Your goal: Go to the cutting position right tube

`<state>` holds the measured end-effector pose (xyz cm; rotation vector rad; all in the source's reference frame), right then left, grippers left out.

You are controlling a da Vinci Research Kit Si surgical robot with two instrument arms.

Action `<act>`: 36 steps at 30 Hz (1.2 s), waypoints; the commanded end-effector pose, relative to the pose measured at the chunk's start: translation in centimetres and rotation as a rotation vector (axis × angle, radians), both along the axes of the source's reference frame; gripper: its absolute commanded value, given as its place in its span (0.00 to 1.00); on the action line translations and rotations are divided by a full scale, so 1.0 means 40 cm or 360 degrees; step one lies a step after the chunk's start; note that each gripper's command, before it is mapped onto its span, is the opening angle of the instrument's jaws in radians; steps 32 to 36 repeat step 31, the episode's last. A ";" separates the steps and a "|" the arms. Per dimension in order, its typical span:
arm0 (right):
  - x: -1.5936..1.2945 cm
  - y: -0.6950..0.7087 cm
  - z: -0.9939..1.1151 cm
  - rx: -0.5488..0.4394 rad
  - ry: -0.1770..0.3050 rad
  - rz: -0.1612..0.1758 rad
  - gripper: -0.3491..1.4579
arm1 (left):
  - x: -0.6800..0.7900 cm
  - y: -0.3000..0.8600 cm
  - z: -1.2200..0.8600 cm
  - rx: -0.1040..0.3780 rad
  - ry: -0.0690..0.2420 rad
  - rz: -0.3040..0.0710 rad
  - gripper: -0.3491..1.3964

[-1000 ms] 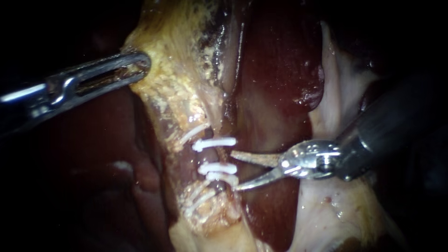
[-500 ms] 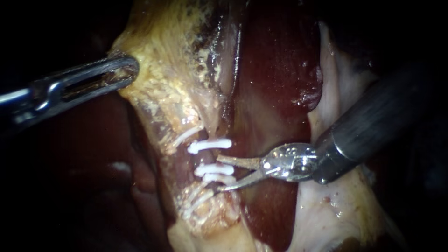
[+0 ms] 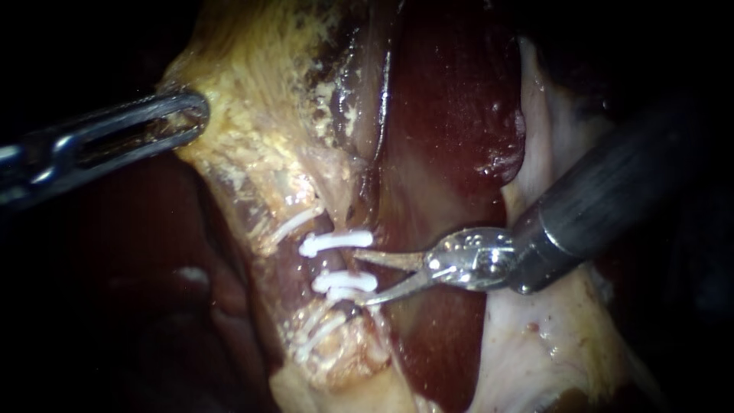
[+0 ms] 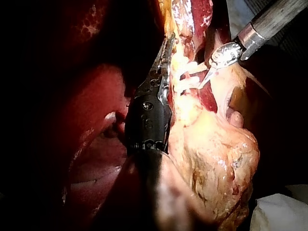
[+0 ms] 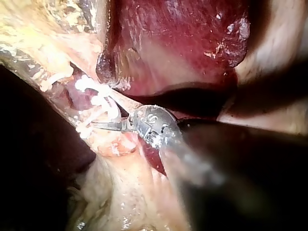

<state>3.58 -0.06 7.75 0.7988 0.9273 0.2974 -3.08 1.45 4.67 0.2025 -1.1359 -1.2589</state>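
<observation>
At the far left of the endoscope view, the shaft of my left instrument comes in low and rises slightly toward the middle. Its left tool (image 3: 188,118) is narrow, closed on the upper left edge of the gallbladder (image 3: 260,115), whose yellow, fatty surface is drawn taut toward it. In the left wrist view the same tool lies flat along that yellow tissue, its toothed edge against it.

Right of the gripped edge, the gallbladder narrows downward into a stalk crossed by white clips. On the stalk's left side, thin pale clips (image 3: 294,222) lie slanted. Just right of them is the right tube (image 3: 330,261), a short dark red stretch that runs downward. An upper clip (image 3: 336,242) crosses it, and a pair of lower clips (image 3: 345,281) lies close together below.

The right tool (image 3: 358,277) is spread wide, its two thin blades pointing left at the right tube. The upper blade's tip sits just under the upper clip. The lower blade's tip lies at the underside of the lower pair. Whether either blade touches the tube cannot be told. The right wrist view shows the same open blades reaching in beside the clips.

Behind the right tool is the dark red liver (image 3: 451,122). Farther right, the instrument's dark shaft runs to the upper right over pale tissue (image 3: 535,344).
</observation>
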 end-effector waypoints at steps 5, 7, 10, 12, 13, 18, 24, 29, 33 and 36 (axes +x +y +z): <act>0.0046 0.0001 0.0003 0.0011 0.0051 -0.0021 0.97 | -0.0002 -0.0001 0.0002 0.0000 0.0001 -0.0001 0.00; 0.0059 0.0001 0.0004 0.0014 0.0079 -0.0021 0.97 | -0.0004 -0.0002 0.0002 -0.0001 0.0002 -0.0002 0.00; 0.0074 0.0005 0.0005 0.0034 0.0127 0.0005 0.97 | -0.0006 -0.0003 0.0003 -0.0001 0.0002 -0.0002 0.00; 0.0081 0.0009 0.0005 0.0063 0.0138 0.0029 0.96 | -0.0007 -0.0004 0.0004 -0.0002 0.0003 -0.0003 0.00; 0.0084 0.0011 0.0005 0.0081 0.0138 0.0040 0.96 | -0.0008 -0.0004 0.0004 -0.0002 0.0003 -0.0003 0.00; 0.0097 0.0012 0.0004 0.0122 0.0126 0.0060 0.95 | -0.0012 -0.0006 0.0007 -0.0003 0.0004 -0.0004 0.00; 0.0099 0.0013 0.0005 0.0140 0.0129 0.0057 0.94 | -0.0012 -0.0005 0.0008 -0.0003 0.0004 -0.0004 0.00; 0.0097 0.0013 0.0005 0.0148 0.0126 0.0057 0.94 | -0.0013 -0.0005 0.0009 -0.0003 0.0003 -0.0004 0.00; 0.0097 0.0013 0.0005 0.0148 0.0127 0.0056 0.94 | -0.0013 -0.0004 0.0010 -0.0003 0.0003 -0.0004 0.00; 0.0097 0.0013 0.0005 0.0148 0.0127 0.0056 0.94 | -0.0013 -0.0004 0.0010 -0.0003 0.0003 -0.0004 0.00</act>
